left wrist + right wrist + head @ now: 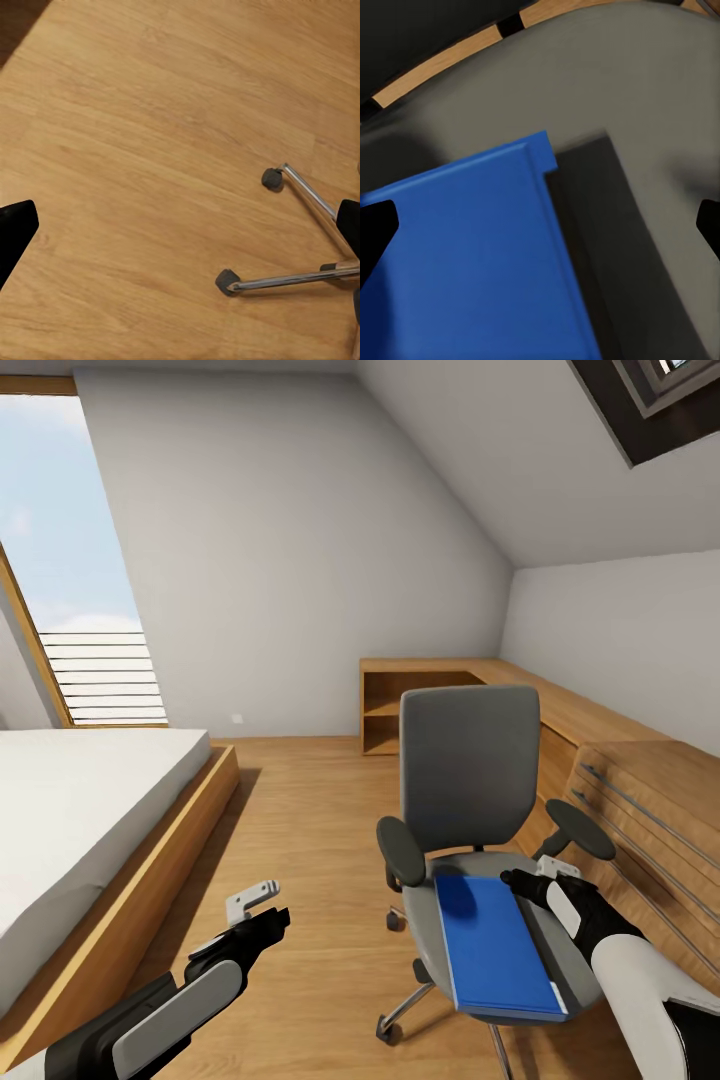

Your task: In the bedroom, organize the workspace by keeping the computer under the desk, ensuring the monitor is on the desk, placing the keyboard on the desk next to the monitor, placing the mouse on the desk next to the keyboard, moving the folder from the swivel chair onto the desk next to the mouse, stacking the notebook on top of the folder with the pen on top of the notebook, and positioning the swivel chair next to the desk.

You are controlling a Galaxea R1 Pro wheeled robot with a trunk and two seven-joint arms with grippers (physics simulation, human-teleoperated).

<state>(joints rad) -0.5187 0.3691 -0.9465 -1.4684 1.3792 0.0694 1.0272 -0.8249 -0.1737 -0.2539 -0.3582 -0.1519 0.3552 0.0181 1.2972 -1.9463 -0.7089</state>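
Note:
The swivel chair (468,780) stands on the wooden floor, its grey back facing away from me. On its seat (660,112) lies the blue folder (495,945) (465,255). A dark grey shadow (545,940) (604,247) lies along the folder's edge. My right gripper (528,882) (540,225) hovers open just above the seat, over the folder's far corner and the bare seat beside it. Left of the chair, my left gripper (275,918) (180,225) hangs open and empty over bare floor. The desk, monitor, keyboard, mouse, computer and pen are out of view.
A low bed (80,800) with a wooden frame is at the left. A light wooden drawer unit (650,800) stands close to the chair's right, and a low shelf (420,705) runs along the far wall. The chair's chrome legs (300,277) and castors reach towards my left gripper.

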